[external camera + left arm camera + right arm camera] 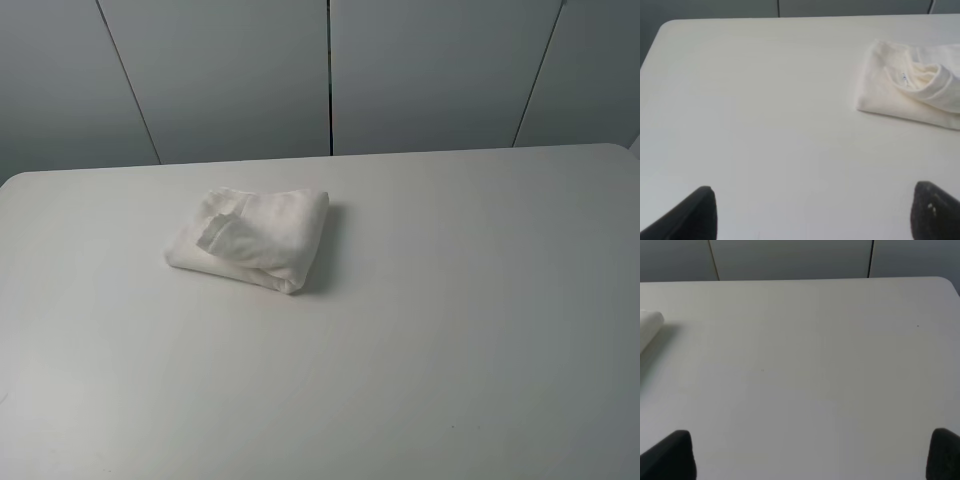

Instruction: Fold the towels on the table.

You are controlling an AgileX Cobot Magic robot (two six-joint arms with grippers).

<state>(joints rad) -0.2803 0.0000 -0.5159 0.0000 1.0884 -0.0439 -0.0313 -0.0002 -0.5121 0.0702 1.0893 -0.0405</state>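
The white terry towel (250,239) lies folded into a compact bundle on the white table (450,330), left of centre and towards the back. A loose flap with its small label (903,77) lies on top. The towel also shows in the left wrist view (905,95) and a corner of it in the right wrist view (649,326). Neither gripper shows in the exterior high view. My left gripper (812,215) is open and empty, well short of the towel. My right gripper (810,457) is open and empty over bare table, to the right of the towel.
Grey wall panels (330,70) stand behind the table's back edge. The table's rounded back corners show at the left (665,27) and the right (947,282).
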